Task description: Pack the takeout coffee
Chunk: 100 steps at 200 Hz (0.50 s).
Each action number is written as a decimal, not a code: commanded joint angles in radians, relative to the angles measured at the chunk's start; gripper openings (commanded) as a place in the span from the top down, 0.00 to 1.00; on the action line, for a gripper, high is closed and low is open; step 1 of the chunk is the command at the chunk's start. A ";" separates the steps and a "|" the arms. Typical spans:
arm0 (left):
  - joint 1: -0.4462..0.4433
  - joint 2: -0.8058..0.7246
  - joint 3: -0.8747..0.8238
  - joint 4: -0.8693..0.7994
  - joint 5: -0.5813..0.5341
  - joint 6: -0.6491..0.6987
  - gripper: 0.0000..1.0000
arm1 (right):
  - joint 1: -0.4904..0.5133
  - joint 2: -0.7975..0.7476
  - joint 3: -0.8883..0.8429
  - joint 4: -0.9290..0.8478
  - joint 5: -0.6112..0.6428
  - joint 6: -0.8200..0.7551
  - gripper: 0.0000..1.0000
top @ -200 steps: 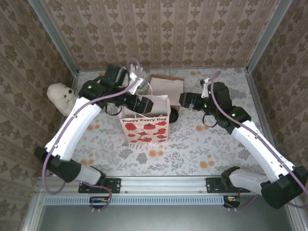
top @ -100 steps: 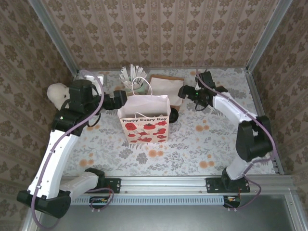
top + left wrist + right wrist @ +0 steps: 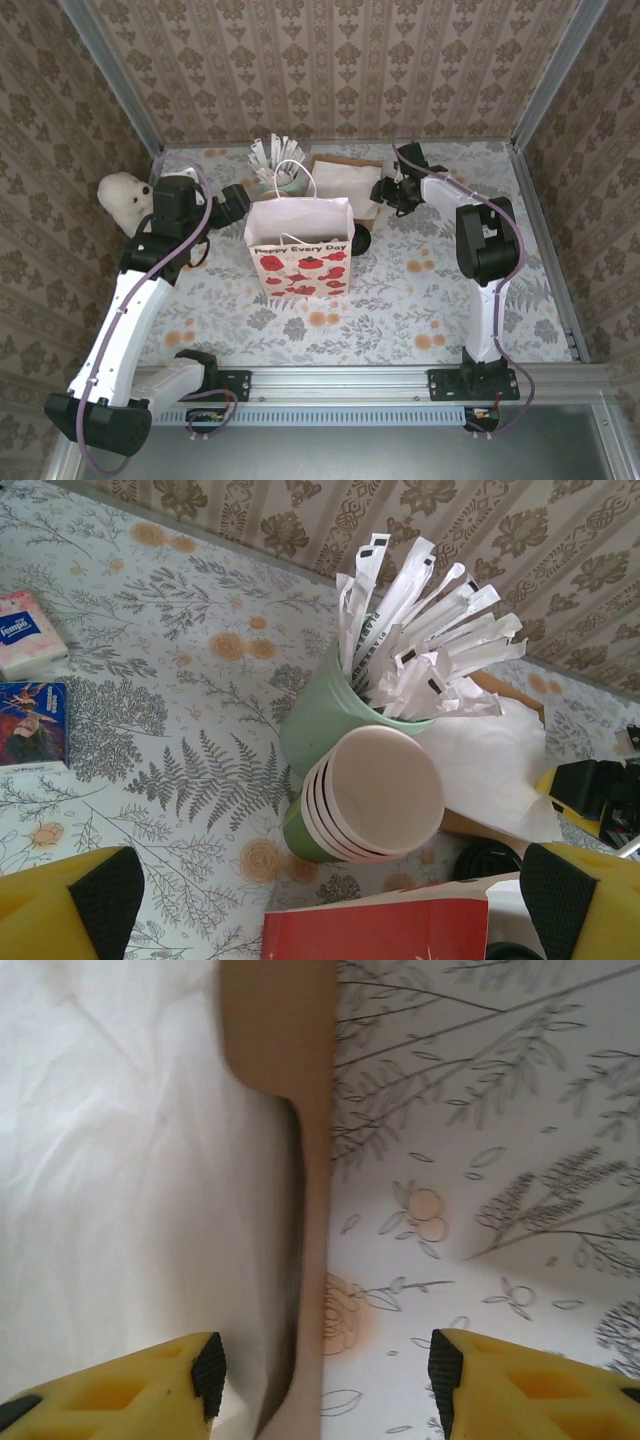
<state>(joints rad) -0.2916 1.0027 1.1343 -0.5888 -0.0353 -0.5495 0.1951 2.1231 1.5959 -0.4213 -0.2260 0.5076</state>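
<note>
Your left gripper (image 3: pixel 238 200) is hanging with its jaws spread wide and gripping nothing, facing the stack of lidless cups (image 3: pixel 380 795) and the pale green pot (image 3: pixel 318 720) of white sticks. Your right gripper (image 3: pixel 322 1358) is straddling the rim of the brown box (image 3: pixel 345 178), with its jaws parted and a gap showing on both sides. The black lids are sitting on the table (image 3: pixel 430 300), outside and just right of the paper bag (image 3: pixel 300 255), in front of the box.
</note>
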 commanded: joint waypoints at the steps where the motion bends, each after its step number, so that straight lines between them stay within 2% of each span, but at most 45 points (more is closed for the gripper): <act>1: 0.014 -0.002 0.004 0.019 -0.007 -0.010 0.00 | 0.003 0.018 0.057 0.000 -0.098 -0.041 0.41; 36: 0.019 0.027 0.043 -0.025 0.002 0.016 0.00 | 0.006 0.050 0.090 0.001 -0.149 -0.041 0.44; 70: 0.020 0.025 0.027 -0.019 0.005 0.009 0.00 | 0.005 0.048 0.102 0.005 -0.163 -0.049 0.56; 85: 0.021 0.027 0.025 -0.020 0.011 0.010 0.00 | 0.005 0.046 0.105 0.007 -0.161 -0.052 0.64; 100: 0.024 0.027 0.028 -0.025 0.013 0.014 0.00 | 0.006 0.042 0.101 0.013 -0.150 -0.055 0.77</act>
<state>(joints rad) -0.2794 1.0344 1.1442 -0.6003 -0.0307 -0.5484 0.1970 2.1612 1.6730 -0.4152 -0.3553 0.4694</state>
